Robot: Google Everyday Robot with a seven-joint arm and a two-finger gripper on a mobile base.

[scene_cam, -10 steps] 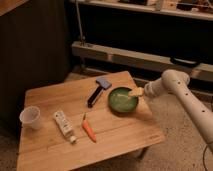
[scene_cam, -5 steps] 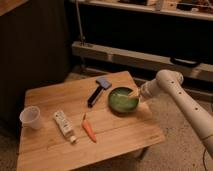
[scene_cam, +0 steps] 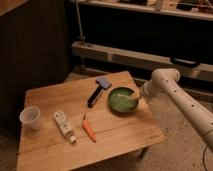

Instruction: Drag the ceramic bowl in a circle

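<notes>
- Dim room with a dark wall and a pale metal rail [scene_cam: 120,56] behind a small wooden table [scene_cam: 117,142].
- Ceramic bowl [scene_cam: 118,101], glossy green, sits near the table's right edge.
- Gripper [scene_cam: 135,96] reaches in from the right on a white arm [scene_cam: 186,104] and rests at the bowl's right rim; whether it is grasping the rim cannot be told.
- Black-handled tool with a blue head [scene_cam: 98,90] lies just left of the bowl.
- Carrot [scene_cam: 89,130] and white tube [scene_cam: 63,125] lie mid-table, and a translucent plastic cup [scene_cam: 30,117] stands at the left edge.

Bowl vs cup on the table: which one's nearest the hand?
The green ceramic bowl: the hand is right at its rim. The white cup sits at the table's opposite end.
</notes>
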